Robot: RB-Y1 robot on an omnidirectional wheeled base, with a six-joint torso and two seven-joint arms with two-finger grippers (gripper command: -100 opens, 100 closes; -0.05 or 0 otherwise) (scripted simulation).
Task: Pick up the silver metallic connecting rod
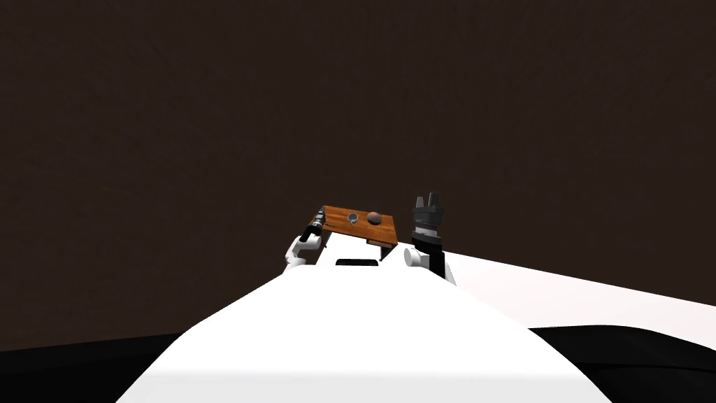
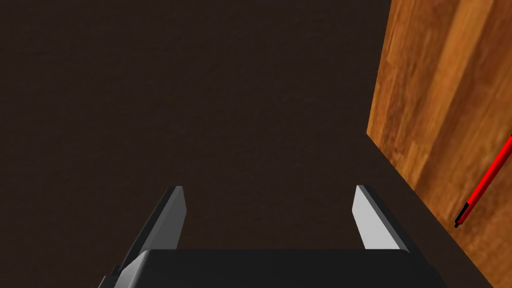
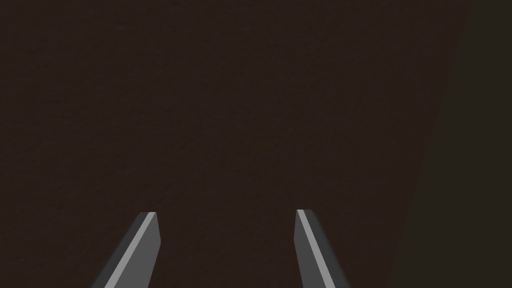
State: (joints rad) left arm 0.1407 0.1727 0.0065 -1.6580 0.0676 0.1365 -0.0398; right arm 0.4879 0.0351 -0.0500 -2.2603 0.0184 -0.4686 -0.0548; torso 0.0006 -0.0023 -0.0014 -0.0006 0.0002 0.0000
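Observation:
A small silver connecting rod (image 1: 352, 217) lies on a little wooden table (image 1: 339, 222) just beyond my chest. My left gripper (image 1: 318, 224) sits at the table's left edge, a short way left of the rod. In the left wrist view the left gripper (image 2: 270, 200) is open with nothing between its fingers (image 2: 172, 215), over the dark brown floor, and the table's wooden top (image 2: 440, 100) runs beside it. My right gripper (image 1: 428, 203) is raised to the right of the table, apart from it. In the right wrist view the right gripper (image 3: 227, 220) is open and empty over the dark floor.
A round brown object (image 1: 374, 217) rests on the table right of the rod. A red pen with a black tip (image 2: 487, 182) lies on the tabletop near my left gripper. Dark brown floor (image 1: 210, 140) surrounds the table.

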